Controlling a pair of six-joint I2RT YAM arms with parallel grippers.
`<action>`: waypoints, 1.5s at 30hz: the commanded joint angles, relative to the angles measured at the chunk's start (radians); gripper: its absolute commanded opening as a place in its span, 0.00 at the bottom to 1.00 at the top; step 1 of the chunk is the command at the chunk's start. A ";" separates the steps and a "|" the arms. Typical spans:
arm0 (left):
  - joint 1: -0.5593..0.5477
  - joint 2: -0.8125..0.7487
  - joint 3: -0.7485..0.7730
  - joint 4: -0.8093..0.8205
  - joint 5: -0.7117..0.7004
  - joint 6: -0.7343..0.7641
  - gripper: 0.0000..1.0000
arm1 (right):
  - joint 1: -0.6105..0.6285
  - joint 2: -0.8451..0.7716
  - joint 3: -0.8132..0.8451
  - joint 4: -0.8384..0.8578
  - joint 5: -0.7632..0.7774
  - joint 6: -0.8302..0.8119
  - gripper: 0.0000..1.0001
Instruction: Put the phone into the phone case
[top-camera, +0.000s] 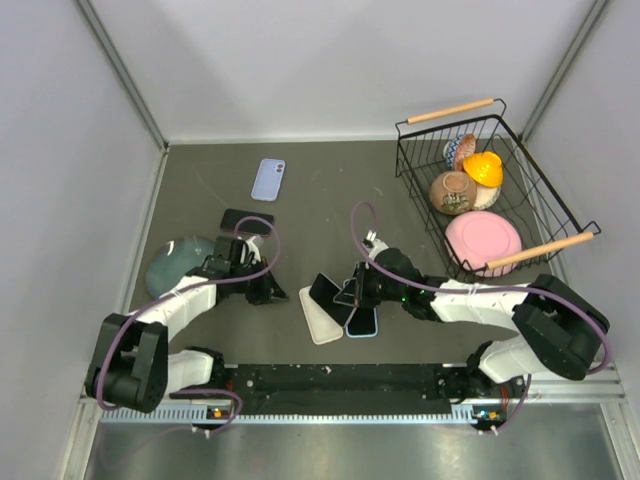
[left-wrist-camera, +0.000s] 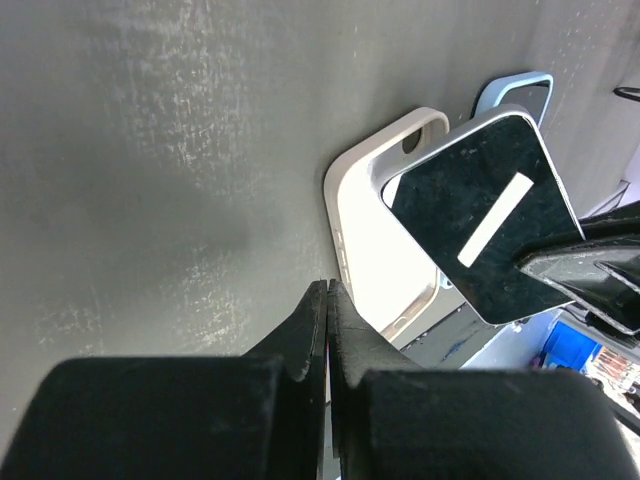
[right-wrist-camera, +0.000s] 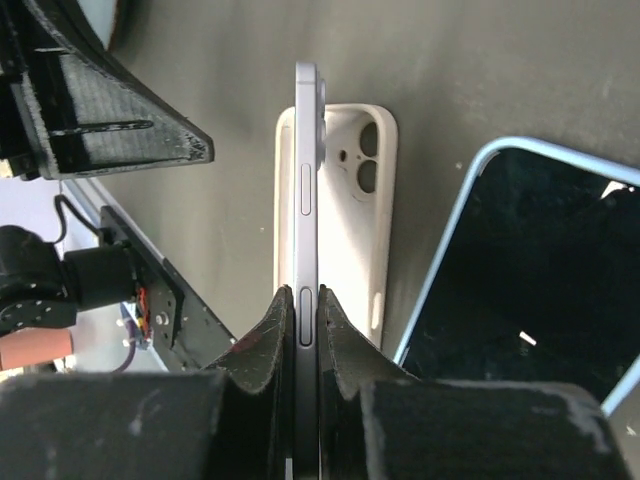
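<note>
1. Your right tool (right-wrist-camera: 305, 300) was clamped on the phone (right-wrist-camera: 306, 190). Its two dark fingers pinched the thin slab's flat faces, and the phone's smooth metal edge with long side buttons faced the wrist camera.
2. The phone was held tilted, screen up, partly over the white phone case (right-wrist-camera: 352, 200). I could not tell whether the two touched.
3. That case lay flat on the matte grey table (top-camera: 330, 190). It was a glossy shell with rounded corners and camera cutouts.
4. Your left tool (left-wrist-camera: 328, 292) was closed on nothing, its black fingers pressed together just left of the case.
5. A blue-rimmed phone (right-wrist-camera: 530, 270) with a glossy black screen lay flat just right of the case.
6. A black wire basket (top-camera: 520, 170) with wooden handles stood well beyond the case, to its right.
</note>
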 joint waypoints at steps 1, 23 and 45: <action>-0.013 0.013 -0.042 0.125 0.009 -0.038 0.00 | 0.028 -0.014 -0.009 0.070 0.083 0.042 0.00; -0.134 0.093 -0.093 0.225 -0.028 -0.075 0.00 | 0.146 0.086 -0.020 0.143 0.167 0.137 0.34; -0.169 0.097 -0.108 0.243 -0.023 -0.089 0.00 | 0.146 0.210 -0.012 0.292 0.140 0.196 0.01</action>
